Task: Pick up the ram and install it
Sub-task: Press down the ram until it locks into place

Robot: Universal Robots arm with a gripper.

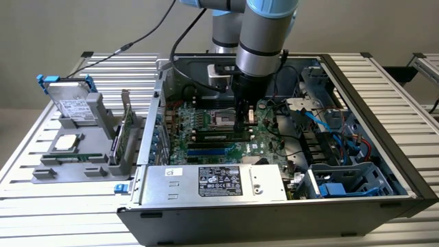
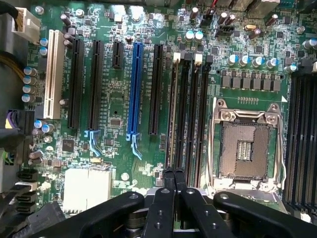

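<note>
The ram (image 1: 217, 136) stands on edge in a memory slot of the motherboard (image 1: 205, 152), inside the open computer case (image 1: 274, 211). In the wrist view the ram (image 2: 172, 114) is a thin line in the slot beside the black expansion slots. My gripper (image 1: 241, 125) reaches straight down into the case over one end of that slot. Its two black fingers are shut, pressed together with nothing between them, and the gripper (image 2: 174, 174) sits right over the ram's top edge. I cannot tell whether the tips touch it.
The processor socket (image 2: 246, 148) lies beside the memory slots. A power supply (image 1: 213, 182) and blue cables (image 1: 343, 188) fill the case's near side. On the exterior view's left, a grey fixture (image 1: 65, 167) holds a hard drive (image 1: 69, 100), an expansion card (image 1: 122, 136) and a processor chip (image 1: 67, 142).
</note>
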